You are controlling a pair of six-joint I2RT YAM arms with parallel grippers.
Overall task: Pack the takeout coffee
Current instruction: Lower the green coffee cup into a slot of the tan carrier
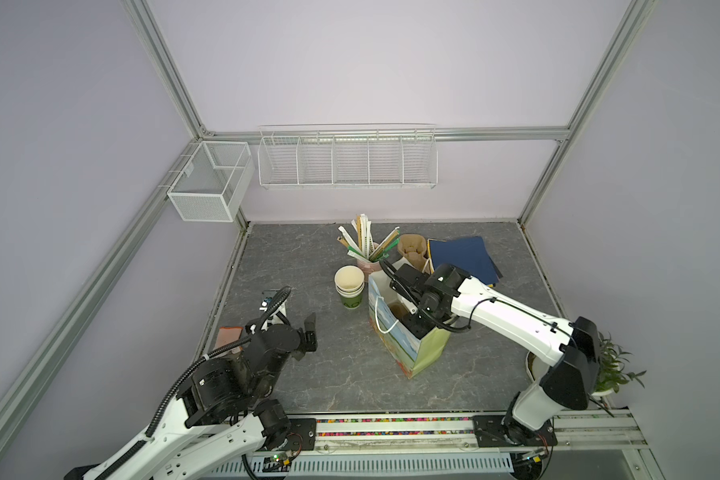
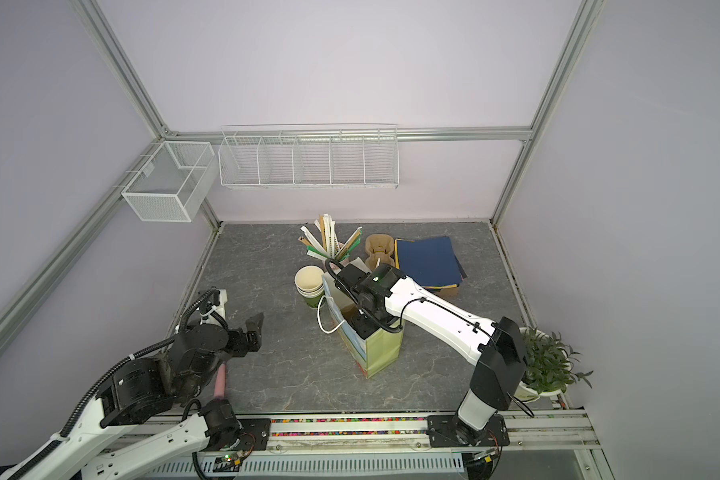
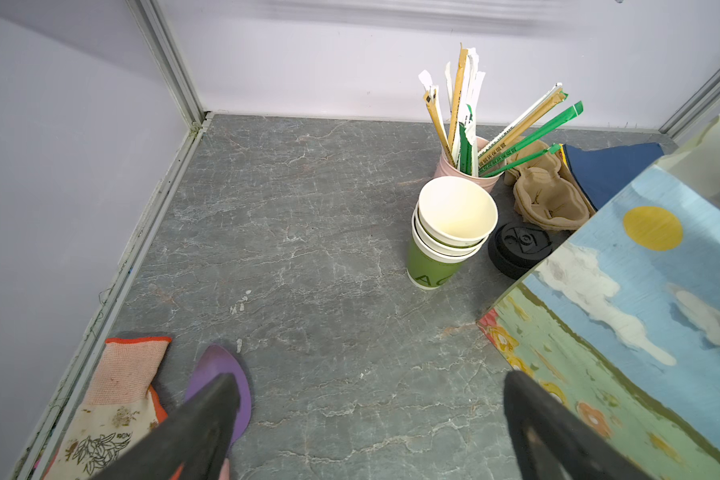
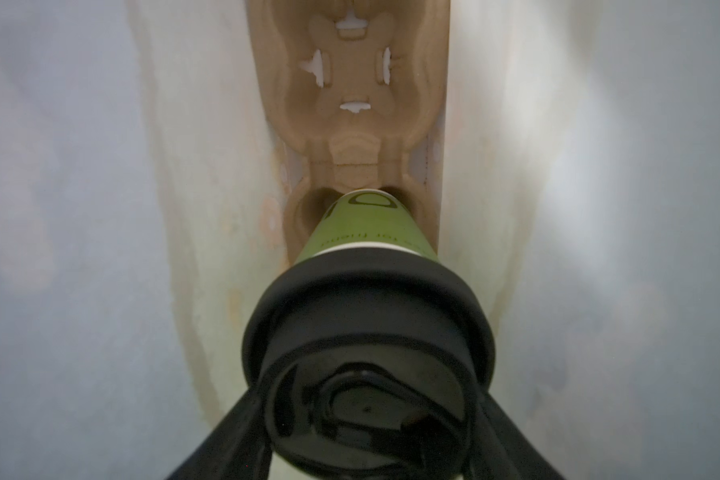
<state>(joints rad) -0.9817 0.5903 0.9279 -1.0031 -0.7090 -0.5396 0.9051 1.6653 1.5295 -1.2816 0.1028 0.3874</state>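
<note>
The one takeout coffee [image 4: 366,232], a small green paper cup with dark lettering under a glossy black lid [image 4: 366,316], is inside the single painted paper bag [image 1: 427,349], its base at the mouth of one of two wells of a pulp carrier [image 4: 350,83], the right gripper [image 4: 371,399] pinching the lid from both sides. At the bag's nine o'clock the left gripper [image 1: 310,334] hovers, jaws spread wide on nothing; one stack of lidless cups [image 1: 349,286] stands at ten o'clock, one pot of wrapped straws [image 1: 366,249] at eleven.
</note>
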